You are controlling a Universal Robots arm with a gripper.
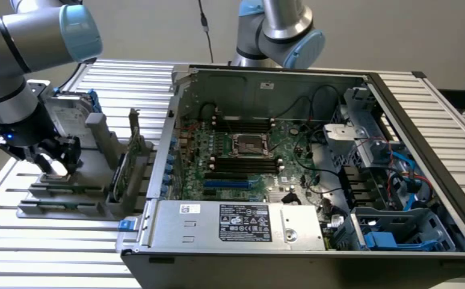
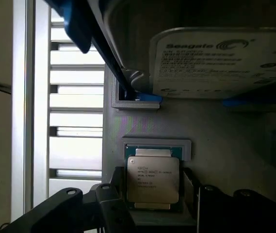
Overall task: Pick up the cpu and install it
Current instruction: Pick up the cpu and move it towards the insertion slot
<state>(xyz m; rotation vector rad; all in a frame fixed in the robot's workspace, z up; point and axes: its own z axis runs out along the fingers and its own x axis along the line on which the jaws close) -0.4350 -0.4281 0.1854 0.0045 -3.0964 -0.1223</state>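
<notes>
**A:** Eyes on the chip (image 2: 153, 178). It's a small silver square lying flat, printed side up, seated in the shallow pocket of a grey holder (image 2: 157, 145).

**B:** And the claw (image 2: 154, 182) is right down on it. It's spread wide, with one of the dark fingers (image 2: 117, 189) on each side of the chip, so it straddles it. They look very close to the edges, but I can't tell whether the pads are touching.

**A:** The chip hasn't been lifted, it sits level in the pocket. What's around it?

**B:** Just beside that pocket on the same holder is a hard drive (image 2: 210, 58) with a white label, with blue brackets (image 2: 147, 99) at its base.

**A:** In the exterior view, the arm (image 1: 15, 90) comes in from about ten o'clock and reaches down to the grey holder at nine o'clock, on the slatted metal desk (image 1: 47, 241).

**B:** The computer case (image 1: 296, 84) lies with its side off, taking up the middle of that view and out to three o'clock. The holder sits just off its nine o'clock side.

**A:** And the socket (image 1: 248, 144)?

**B:** It's a dark square with a metal frame on the green board, flanked by black memory slots. From the claw it's at three o'clock and well apart, with the case wall between them.
</notes>
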